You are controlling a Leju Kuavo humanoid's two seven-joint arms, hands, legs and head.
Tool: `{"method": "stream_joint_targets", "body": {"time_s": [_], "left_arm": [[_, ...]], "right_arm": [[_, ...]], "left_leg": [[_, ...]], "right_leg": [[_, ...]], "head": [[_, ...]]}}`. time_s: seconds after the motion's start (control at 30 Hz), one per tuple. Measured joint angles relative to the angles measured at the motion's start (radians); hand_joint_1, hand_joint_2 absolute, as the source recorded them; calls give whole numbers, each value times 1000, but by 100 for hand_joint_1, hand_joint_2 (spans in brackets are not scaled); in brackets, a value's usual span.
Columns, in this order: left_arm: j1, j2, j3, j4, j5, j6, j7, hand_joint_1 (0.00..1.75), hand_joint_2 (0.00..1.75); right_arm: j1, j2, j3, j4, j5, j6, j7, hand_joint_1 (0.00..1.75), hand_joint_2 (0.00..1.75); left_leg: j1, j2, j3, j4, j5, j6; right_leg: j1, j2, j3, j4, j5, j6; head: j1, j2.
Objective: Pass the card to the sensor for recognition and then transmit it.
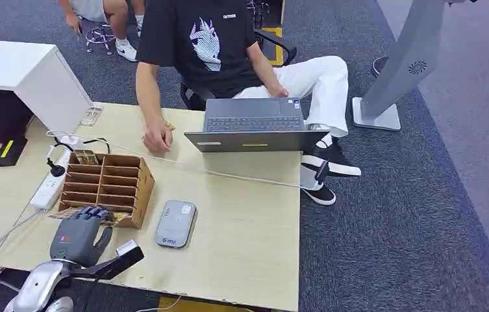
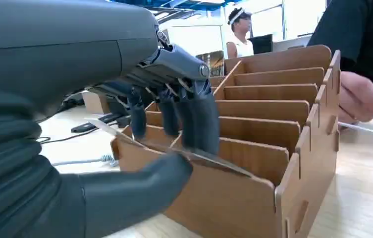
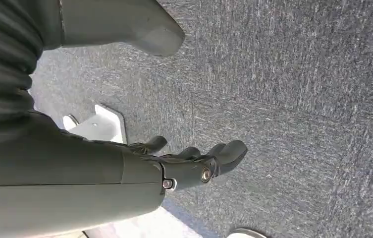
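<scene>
My left hand [image 2: 139, 144] pinches a thin flat card [image 2: 174, 148] between thumb and fingers at the near edge of the slotted brown wooden organiser box [image 1: 108, 185]; my right hand [image 3: 184, 163] hangs empty over grey carpet [image 3: 298, 99], fingers loosely apart; the grey rounded sensor [image 1: 176, 223] lies just beside the box.

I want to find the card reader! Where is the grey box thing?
In the head view the grey sensor lies flat on the table, just right of the wooden organizer and in front of the laptop.
</scene>
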Motion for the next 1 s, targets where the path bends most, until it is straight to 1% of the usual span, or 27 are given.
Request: {"method": "stream_joint_targets", "body": {"time_s": [0.27,0.7,0.73,0.8,0.93,1.0], "left_arm": [[-5,2,0,-3,-29,23,14,175,175],[3,0,0,-12,-47,58,18,175,175],[3,0,0,-13,-52,70,18,175,175],[6,-2,2,-23,-66,115,18,175,175],[5,-2,39,-102,-109,315,14,175,175],[4,-2,63,-146,-110,345,10,175,175]], "right_arm": [[0,0,0,0,-13,1,-11,0,175],[0,0,0,0,-19,0,-11,0,175],[0,0,0,0,-19,0,-9,0,175],[0,0,0,0,-19,0,-9,0,175],[0,0,0,0,-16,-3,-6,0,175],[0,0,0,0,-16,-4,-6,0,175]], "left_leg": [[0,0,0,0,0,0],[0,0,0,0,0,0],[0,0,0,0,0,0],[0,0,0,0,0,0],[0,0,0,0,0,0],[0,0,0,0,0,0]], "right_leg": [[0,0,0,0,0,0],[0,0,0,0,0,0],[0,0,0,0,0,0],[0,0,0,0,0,0],[0,0,0,0,0,0],[0,0,0,0,0,0]], "head": [[0,0],[0,0],[0,0],[0,0],[0,0],[0,0]]}}
